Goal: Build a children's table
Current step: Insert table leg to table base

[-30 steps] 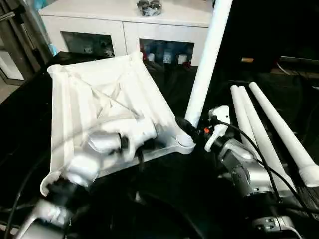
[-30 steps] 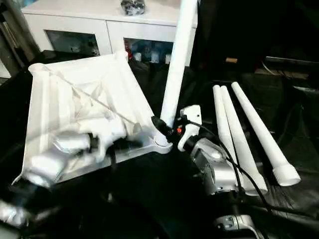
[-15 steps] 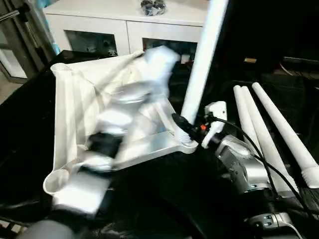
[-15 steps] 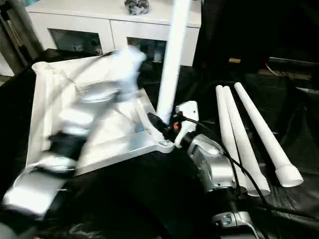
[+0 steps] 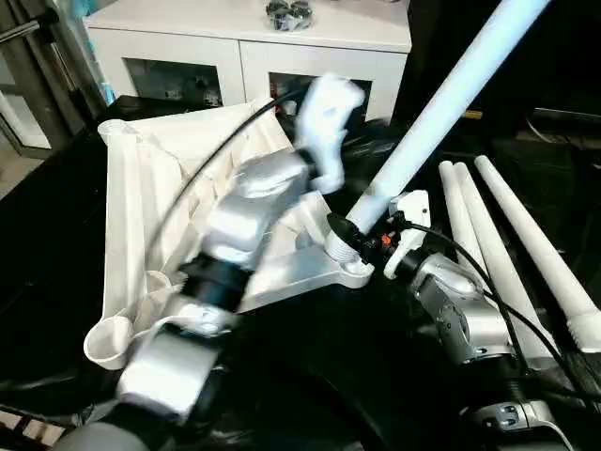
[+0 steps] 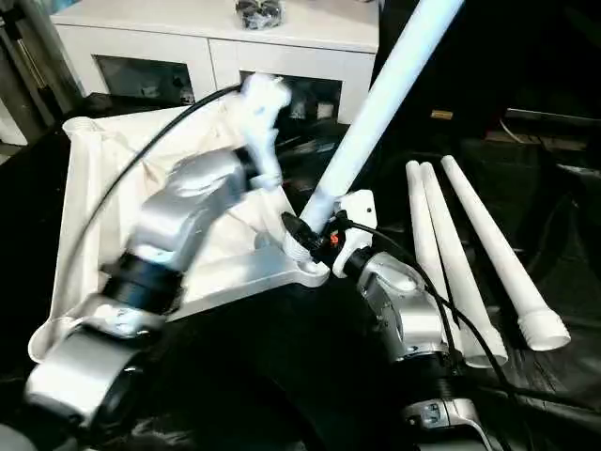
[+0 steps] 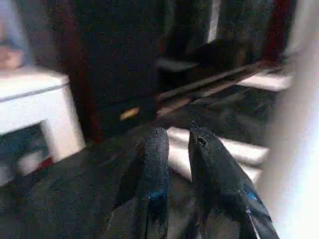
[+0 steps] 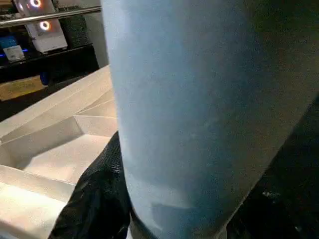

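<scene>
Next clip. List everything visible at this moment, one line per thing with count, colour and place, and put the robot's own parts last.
White plastic square tabletop: one, white, ribbed underside up, on the black-covered work surface at the robot's left.
Long white tubular leg in the socket: one, white, its threaded foot at the tabletop's near corner socket, leaning to the robot's right.
Loose white tubular legs: three, white, lying side by side on the black cover at the robot's right.
White cabinet with glass doors: one, white, behind the tabletop.
Small dark shiny object: one, on the cabinet top; too small to identify.
Left gripper: black fingers slightly parted, holding nothing, raised over the tabletop.
Right gripper: black fingers closed on the leg's foot.
</scene>
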